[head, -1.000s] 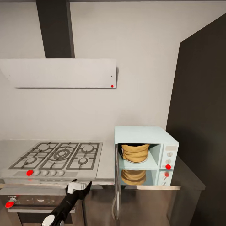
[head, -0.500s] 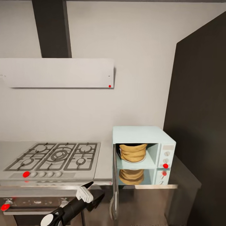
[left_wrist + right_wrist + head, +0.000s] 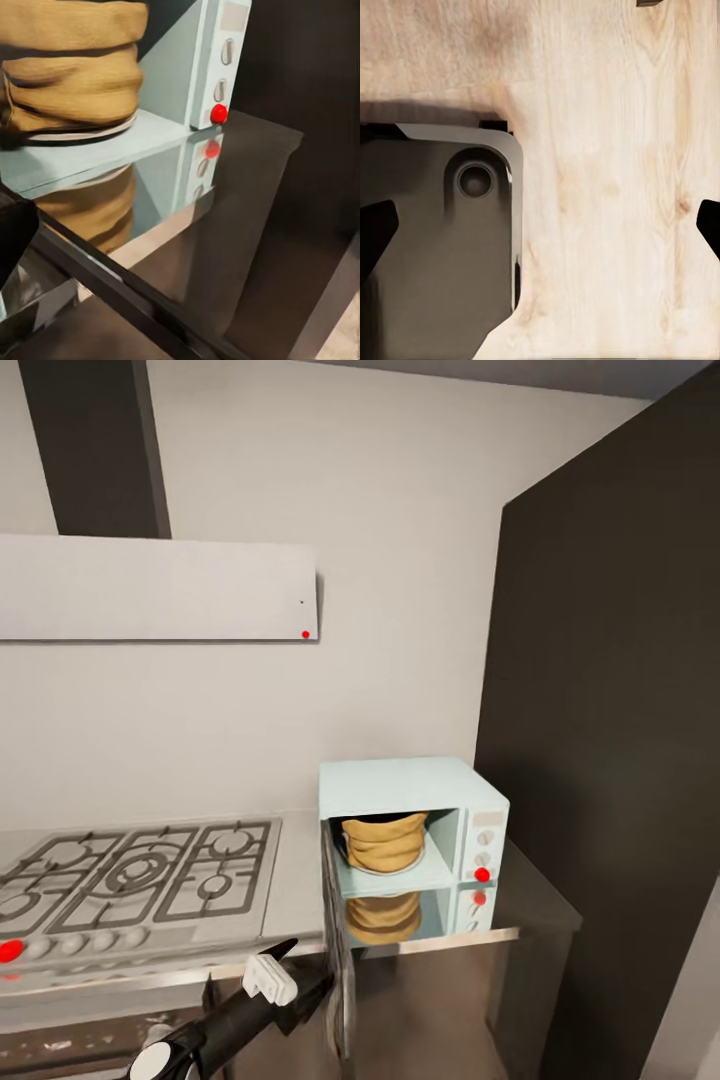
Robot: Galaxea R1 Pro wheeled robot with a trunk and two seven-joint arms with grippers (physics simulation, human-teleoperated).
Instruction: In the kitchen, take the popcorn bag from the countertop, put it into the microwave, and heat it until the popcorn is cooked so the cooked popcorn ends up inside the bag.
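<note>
The pale blue microwave (image 3: 410, 830) sits lower centre of the head view on the glossy grey table (image 3: 290, 870), door (image 3: 338, 980) swung wide open. Inside, the tan-orange popcorn bag (image 3: 383, 842) stands slumped and wrinkled on the round plate, mirrored in the table below. A red light (image 3: 482, 875) glows on the knob panel.

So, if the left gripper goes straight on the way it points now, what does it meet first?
Most likely the open microwave door: the left gripper points toward its edge. Behind it sits the popcorn bag inside the microwave. Depth is unclear.
</note>
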